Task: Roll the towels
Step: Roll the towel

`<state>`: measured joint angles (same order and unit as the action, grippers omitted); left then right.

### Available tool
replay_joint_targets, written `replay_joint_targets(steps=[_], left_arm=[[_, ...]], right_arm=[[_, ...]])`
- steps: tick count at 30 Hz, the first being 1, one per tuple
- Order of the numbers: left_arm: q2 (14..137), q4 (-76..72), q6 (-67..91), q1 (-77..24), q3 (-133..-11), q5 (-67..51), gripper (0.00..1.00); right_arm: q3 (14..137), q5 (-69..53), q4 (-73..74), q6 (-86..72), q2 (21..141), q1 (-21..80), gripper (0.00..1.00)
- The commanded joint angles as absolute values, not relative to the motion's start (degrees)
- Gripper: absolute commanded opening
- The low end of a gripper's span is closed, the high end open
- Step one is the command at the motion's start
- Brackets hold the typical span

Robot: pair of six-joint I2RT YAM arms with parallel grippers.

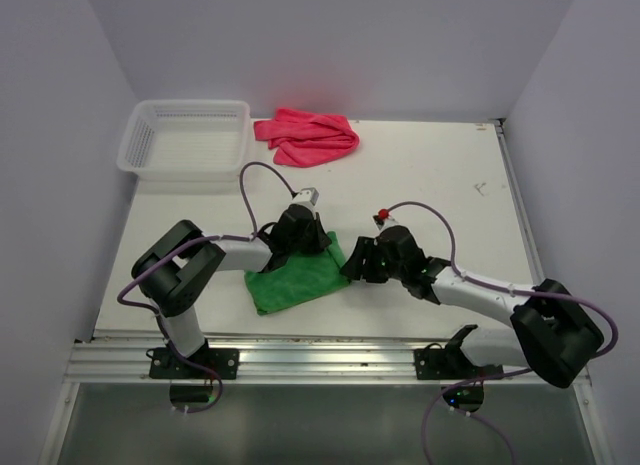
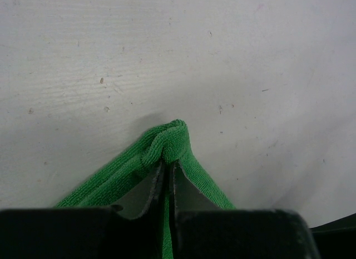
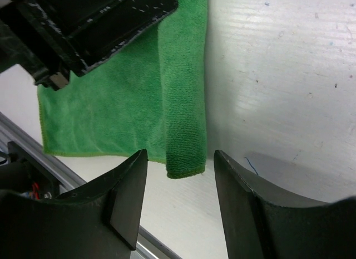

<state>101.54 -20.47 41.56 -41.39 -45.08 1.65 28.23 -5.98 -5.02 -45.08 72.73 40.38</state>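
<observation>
The bright green fleecy towel (image 1: 292, 283) lies on the white table (image 1: 430, 185) near its front edge, between both arms. The left gripper (image 2: 168, 169) is clamped on a pinched-up fold at the towel's far side. The right gripper (image 3: 181, 156) has its jaws apart, and the end of the towel's folded right edge sits between the tips, touching neither. The crumpled pink-red towel (image 1: 308, 137) lies far back, right of the white mesh basket (image 1: 185, 169).

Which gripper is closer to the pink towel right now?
Left. The left gripper, shut on a fold of the green towel, sits nearest the pink towel, with table between. The right gripper, open at the green towel's rolled edge, is farther off, toward the right.
</observation>
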Motion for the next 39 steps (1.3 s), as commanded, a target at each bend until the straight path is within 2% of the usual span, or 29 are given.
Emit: replay_joint_targets(steps=[1, 5, 9, 28, 31, 34, 35, 39], left_arm=[[101.60, -17.14, 41.57, -40.87, -42.98, 2.99, 0.00], [101.25, -17.14, 41.57, -40.87, -42.80, 3.16, 0.00], [101.51, -16.79, 41.57, -40.87, -43.07, 2.99, 0.00], [101.34, -16.44, 41.48, -40.87, -42.80, 3.08, 0.00], [101.08, -16.44, 41.48, -40.87, -42.63, 3.16, 0.00], [100.81, -15.82, 41.31, -40.87, -42.80, 3.34, 0.00], [100.72, -15.56, 41.31, -40.87, -43.15, 3.34, 0.00], [100.28, -14.59, 41.13, -40.61, -44.12, 2.90, 0.00]], right_arm=[[27.77, -8.44, -8.61, -46.84, 70.05, 39.29, 0.55], [26.46, -9.76, -10.63, -49.04, 69.70, 37.27, 0.50], [26.80, -10.11, -10.63, -49.39, 71.63, 36.47, 0.40], [26.89, -12.48, -15.03, -46.24, 85.60, 37.61, 0.36], [26.54, -11.08, -13.71, -44.83, 85.78, 37.79, 0.30], [26.28, -10.72, -12.75, -43.69, 85.34, 37.88, 0.22], [26.45, -10.37, -12.31, -43.07, 84.73, 37.88, 0.16], [28.65, -4.15, -5.90, -38.24, 81.40, 40.42, 0.04]])
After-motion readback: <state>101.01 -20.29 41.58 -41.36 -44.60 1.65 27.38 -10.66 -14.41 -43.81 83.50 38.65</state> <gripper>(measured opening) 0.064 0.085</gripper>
